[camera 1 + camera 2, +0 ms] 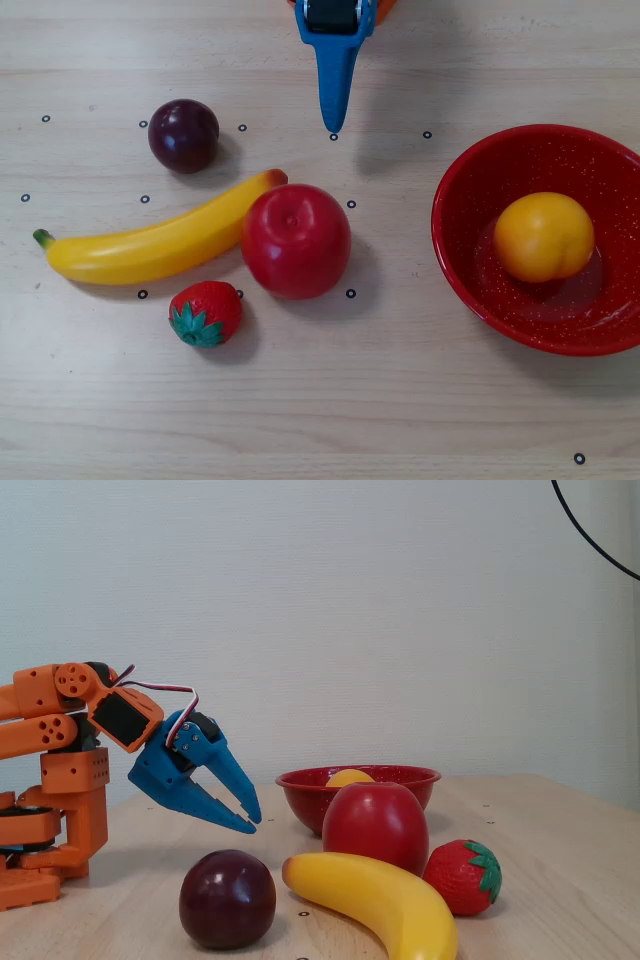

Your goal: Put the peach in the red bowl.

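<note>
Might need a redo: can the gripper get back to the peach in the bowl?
Probably yes. The peach sits uncovered in the red bowl, open from above; the empty gripper hangs nearby.

Desk (400, 400): pale wood with small black ring marks.
Red apple (296, 241): near the middle.
Banana (160, 243): touching the apple's left side.
Strawberry (204, 313): below-left of apple.
Plum (184, 135): above-left of apple.
Red bowl (465, 180): right of apple, apart.
</note>
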You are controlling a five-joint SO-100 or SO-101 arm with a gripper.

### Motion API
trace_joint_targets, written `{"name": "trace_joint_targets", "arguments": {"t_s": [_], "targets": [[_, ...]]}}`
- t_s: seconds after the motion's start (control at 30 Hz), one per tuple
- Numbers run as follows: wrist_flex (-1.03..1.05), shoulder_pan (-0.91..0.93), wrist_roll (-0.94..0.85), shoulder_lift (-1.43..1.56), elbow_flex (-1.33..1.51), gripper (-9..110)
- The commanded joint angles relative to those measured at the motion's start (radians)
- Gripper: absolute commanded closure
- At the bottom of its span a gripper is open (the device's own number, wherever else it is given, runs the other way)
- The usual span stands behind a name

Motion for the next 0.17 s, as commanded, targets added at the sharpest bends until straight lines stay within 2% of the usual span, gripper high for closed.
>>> {"name": "trace_joint_targets", "arguments": {"t_s": [0.0,0.13], "targets": [[-0.003,0.009,-0.011,0.015,0.009,101],[-0.003,0.009,-0.011,0.015,0.009,101]]}}
